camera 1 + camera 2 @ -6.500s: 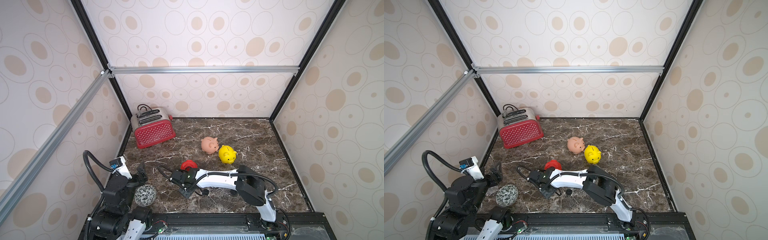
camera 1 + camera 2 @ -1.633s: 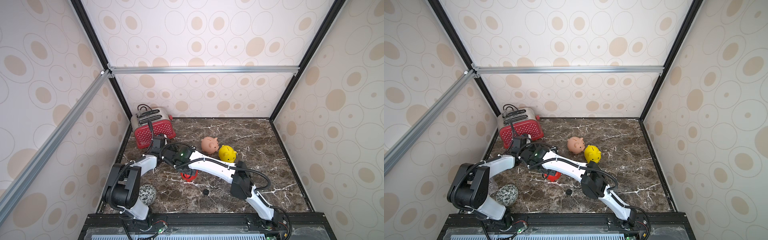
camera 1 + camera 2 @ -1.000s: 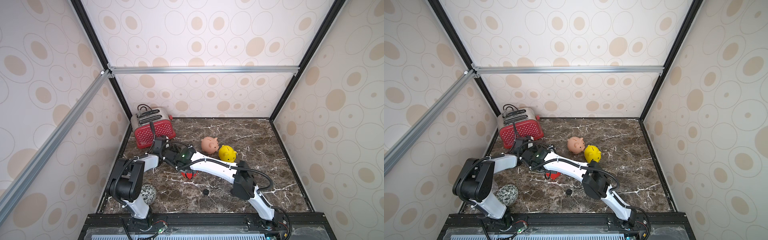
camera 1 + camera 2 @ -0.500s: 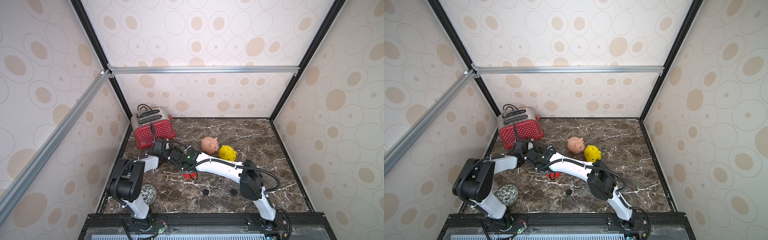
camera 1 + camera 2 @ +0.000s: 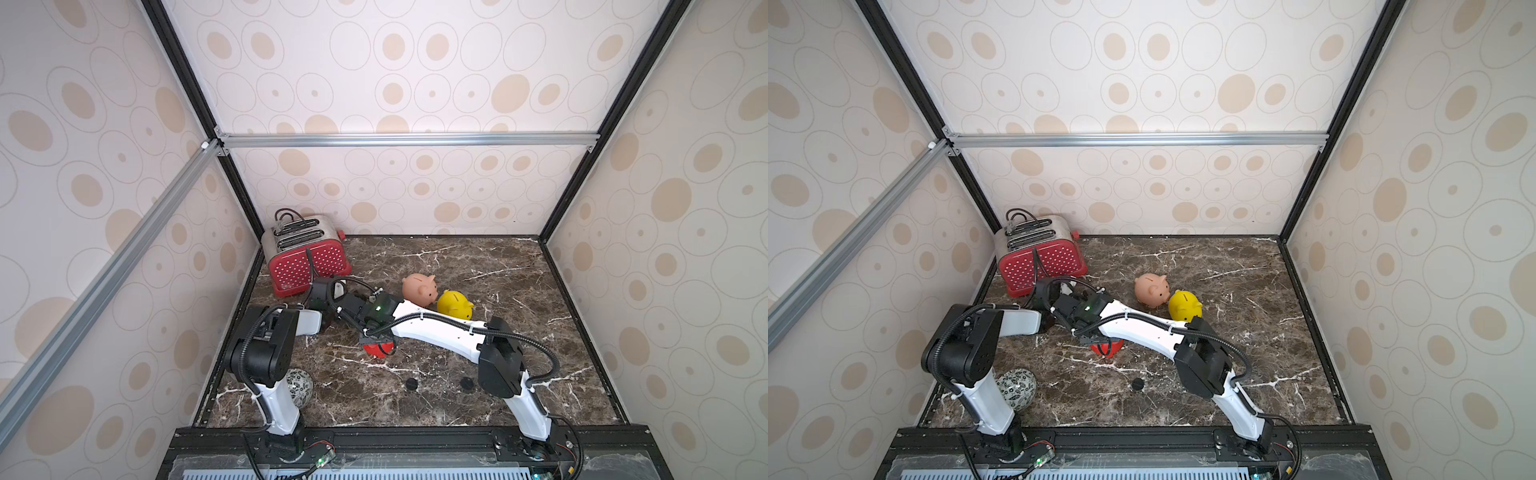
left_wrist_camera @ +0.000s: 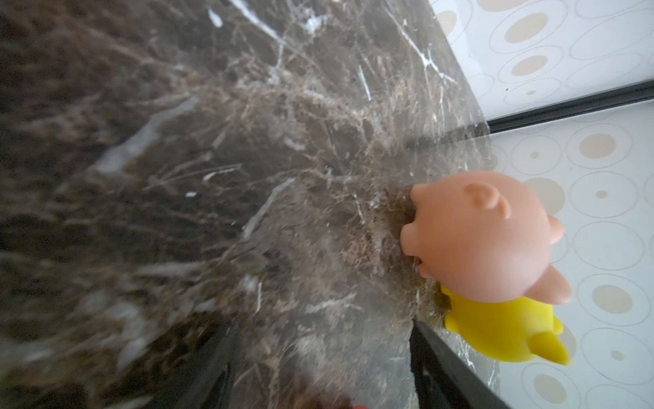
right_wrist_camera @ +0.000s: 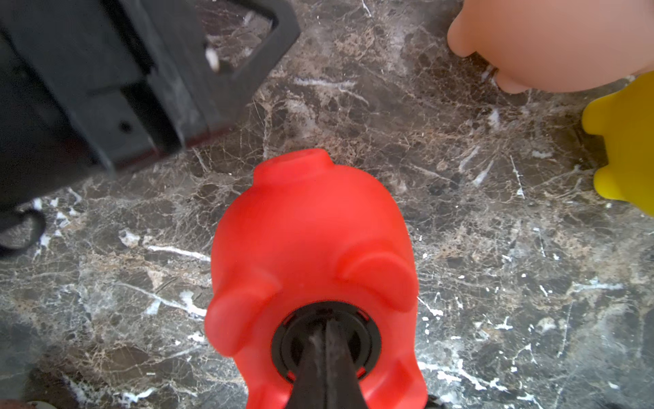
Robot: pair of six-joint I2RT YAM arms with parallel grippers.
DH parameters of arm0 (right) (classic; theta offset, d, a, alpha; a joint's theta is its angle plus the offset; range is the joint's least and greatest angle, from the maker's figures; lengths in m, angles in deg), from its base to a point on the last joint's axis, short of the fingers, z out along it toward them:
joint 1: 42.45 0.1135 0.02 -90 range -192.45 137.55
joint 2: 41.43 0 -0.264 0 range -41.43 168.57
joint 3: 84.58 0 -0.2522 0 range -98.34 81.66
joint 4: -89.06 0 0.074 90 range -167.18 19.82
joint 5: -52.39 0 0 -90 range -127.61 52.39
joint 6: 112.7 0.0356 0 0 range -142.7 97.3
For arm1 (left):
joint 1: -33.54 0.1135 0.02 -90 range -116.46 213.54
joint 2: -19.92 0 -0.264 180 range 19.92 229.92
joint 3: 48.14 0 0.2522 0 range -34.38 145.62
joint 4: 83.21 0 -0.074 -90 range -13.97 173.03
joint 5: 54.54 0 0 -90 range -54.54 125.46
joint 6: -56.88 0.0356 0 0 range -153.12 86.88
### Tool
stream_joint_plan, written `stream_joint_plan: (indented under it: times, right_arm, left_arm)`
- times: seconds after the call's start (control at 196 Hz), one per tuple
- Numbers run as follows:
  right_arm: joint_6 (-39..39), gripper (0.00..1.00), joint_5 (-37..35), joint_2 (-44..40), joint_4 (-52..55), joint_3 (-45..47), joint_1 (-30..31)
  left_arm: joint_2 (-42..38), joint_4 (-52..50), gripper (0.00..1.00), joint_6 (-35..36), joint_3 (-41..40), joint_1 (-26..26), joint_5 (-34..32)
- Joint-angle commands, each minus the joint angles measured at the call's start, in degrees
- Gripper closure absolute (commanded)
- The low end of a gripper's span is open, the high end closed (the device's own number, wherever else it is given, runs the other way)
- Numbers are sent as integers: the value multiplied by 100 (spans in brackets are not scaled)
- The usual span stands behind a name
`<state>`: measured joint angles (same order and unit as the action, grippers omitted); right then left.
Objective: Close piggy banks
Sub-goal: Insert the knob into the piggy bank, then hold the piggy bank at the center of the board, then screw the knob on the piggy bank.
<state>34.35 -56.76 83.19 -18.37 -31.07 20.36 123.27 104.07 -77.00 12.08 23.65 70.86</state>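
The red piggy bank (image 7: 311,240) lies belly-up mid-table, half hidden under my right arm in both top views (image 5: 378,350) (image 5: 1108,348). My right gripper (image 7: 325,340) is shut, its tips pressed onto a black plug (image 7: 368,340) sitting in the pig's belly hole. My left gripper (image 6: 325,368) stands open just beside the red pig, nothing between its fingers (image 7: 283,35). The peach-pink piggy bank (image 5: 419,289) (image 6: 474,240) and the yellow piggy bank (image 5: 455,303) (image 6: 502,329) stand upright, touching, just beyond both grippers.
Two loose black plugs (image 5: 411,383) (image 5: 467,383) lie on the marble near the front. A red polka-dot toaster (image 5: 305,259) stands at the back left. A black-and-white patterned ball (image 5: 299,386) sits by the left arm's base. Patterned walls enclose the table.
The right arm's elbow has swung to the right, uncovering a second black plug on the table. The red pig has stayed almost in place, but both grippers have moved.
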Motion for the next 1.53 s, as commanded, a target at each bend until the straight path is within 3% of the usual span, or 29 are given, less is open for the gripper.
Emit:
stream_joint_plan:
  times: [0.0,0.168,0.382,0.653,0.918,1.178,1.524]
  right_arm:
    - [-233,100,118,107,23,-3,-72]
    - [-635,100,131,127,44,-103,-70]
    - [-1089,100,184,-188,-341,403,-119]
    - [-1233,100,425,-381,-573,743,-267]
    - [-1224,100,568,-421,-618,858,-302]
    - [-1284,100,627,-456,-686,921,-363]
    - [-1280,100,726,-437,-722,875,-366]
  left_arm:
    - [193,-128,21,265,610,31,631]
    - [545,-522,21,543,1012,23,1156]
    - [475,-1011,22,736,986,22,1024]
    - [-685,-810,21,486,-33,69,318]
    - [-1730,319,16,-372,-1186,328,502]
    - [-2693,157,11,-350,-1916,330,329]
    - [-2225,1313,10,-558,-2374,93,754]
